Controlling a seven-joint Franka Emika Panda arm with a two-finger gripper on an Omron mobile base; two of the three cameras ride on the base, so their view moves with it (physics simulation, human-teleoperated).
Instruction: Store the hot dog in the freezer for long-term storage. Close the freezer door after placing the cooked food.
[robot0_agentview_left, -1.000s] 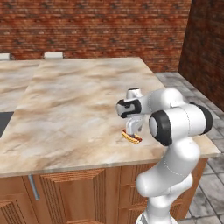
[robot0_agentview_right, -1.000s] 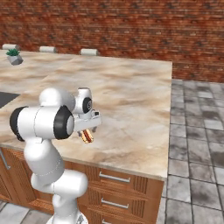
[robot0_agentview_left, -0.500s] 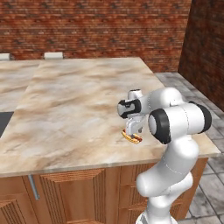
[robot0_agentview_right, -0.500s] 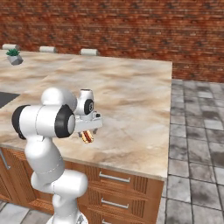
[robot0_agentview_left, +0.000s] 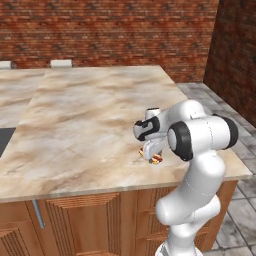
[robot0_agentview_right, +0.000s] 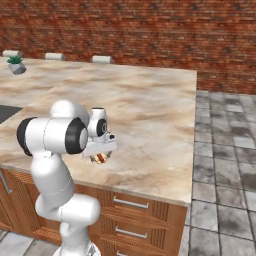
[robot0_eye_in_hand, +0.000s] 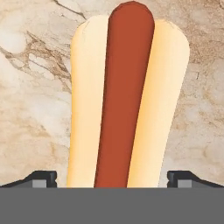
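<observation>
Gripper (robot0_eye_in_hand: 112, 181) lowered; hot dog (robot0_eye_in_hand: 127, 96) between fingertips.

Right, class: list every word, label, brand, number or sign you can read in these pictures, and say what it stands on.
There is no readable text in any view.
The hot dog, the marble counter, the brick wall and the wooden drawers carry no writing.
The end effector and arm bear no visible label or number.

Kitchen, marble island counter (robot0_agentview_left: 90, 125), wooden drawers (robot0_agentview_right: 130, 220), brick wall (robot0_agentview_left: 110, 30), tiled floor (robot0_agentview_right: 225, 150)
</observation>
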